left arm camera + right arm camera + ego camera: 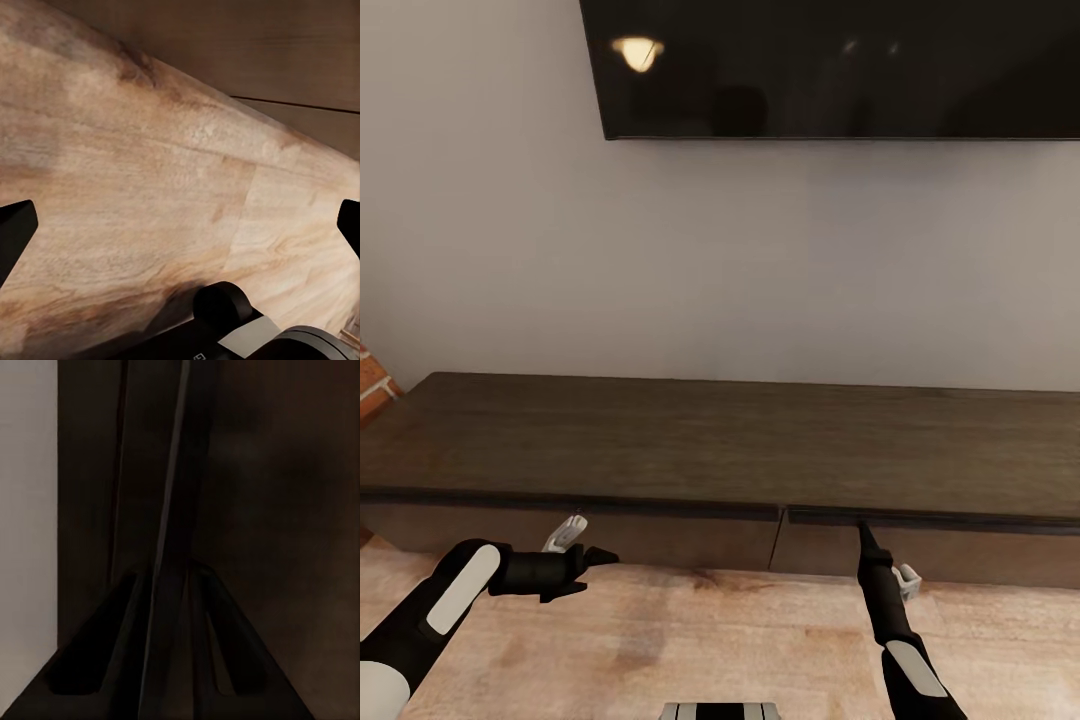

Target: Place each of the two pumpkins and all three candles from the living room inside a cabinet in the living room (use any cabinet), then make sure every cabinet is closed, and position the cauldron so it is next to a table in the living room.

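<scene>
Floor [710, 640]: light wood planks, nearest the robot; both arms reach over it toward the cabinet.
Left gripper [598, 556]: low above the floor, pointing sideways along the cabinet front; jaws spread wide (their two tips sit far apart in the left wrist view), holding nothing.
Right gripper [865, 532]: tip up at the top edge of the right-hand drawer front [920, 555], just under the lip; jaws look nearly closed, with that top edge between them.
Cabinet [710, 440]: long dark-brown unit, long axis running left to right across the view, straight ahead of both arms.
Key relation: the right arm is the nearer one; the drawer edge lies right at its tip.
Wall-mounted TV [830, 65]: farthest, above.
</scene>
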{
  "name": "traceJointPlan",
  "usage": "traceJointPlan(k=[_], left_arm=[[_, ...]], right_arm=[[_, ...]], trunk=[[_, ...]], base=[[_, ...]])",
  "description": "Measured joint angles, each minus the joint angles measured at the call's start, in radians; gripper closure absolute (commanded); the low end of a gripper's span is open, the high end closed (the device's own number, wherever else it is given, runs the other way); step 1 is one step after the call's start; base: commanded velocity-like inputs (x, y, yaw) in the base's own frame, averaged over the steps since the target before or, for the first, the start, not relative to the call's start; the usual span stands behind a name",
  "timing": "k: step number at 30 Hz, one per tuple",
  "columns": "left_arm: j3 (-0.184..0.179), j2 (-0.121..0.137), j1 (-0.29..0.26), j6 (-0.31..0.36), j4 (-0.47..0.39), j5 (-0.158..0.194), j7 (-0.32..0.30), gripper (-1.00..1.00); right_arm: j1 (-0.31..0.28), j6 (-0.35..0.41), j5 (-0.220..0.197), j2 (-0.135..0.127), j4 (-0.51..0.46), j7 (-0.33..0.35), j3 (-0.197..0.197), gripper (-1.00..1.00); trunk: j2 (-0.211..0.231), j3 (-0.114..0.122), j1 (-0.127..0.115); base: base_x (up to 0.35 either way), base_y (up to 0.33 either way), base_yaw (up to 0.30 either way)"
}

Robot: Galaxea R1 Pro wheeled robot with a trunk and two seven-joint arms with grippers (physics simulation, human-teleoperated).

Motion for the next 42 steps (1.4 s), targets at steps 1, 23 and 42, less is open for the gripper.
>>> traceJointPlan(k=[1, 23, 42], left_arm=[[0.0, 0.0, 0.0, 0.0, 0.0, 0.0, 0.0, -1.0], [-0.002, 0.0, 0.0, 0.0, 0.0, 0.0, 0.0, -1.0], [-0.002, 0.0, 0.0, 0.0, 0.0, 0.0, 0.0, -1.0]], right_arm=[[0.0, 0.0, 0.001, 0.0, 0.0, 0.0, 0.0, 1.0], [0.0, 0.0, 0.001, 0.001, -0.007, -0.011, 0.0, 1.0], [0.0, 0.0, 0.007, 0.003, -0.009, -0.016, 0.006, 1.0]], trunk=[[0.0, 0.0, 0.0], [0.0, 0.0, 0.0], [0.0, 0.0, 0.0]], base=[[0.0, 0.0, 0.0], [-0.015, 0.0, 0.0], [-0.191, 0.0, 0.0]])
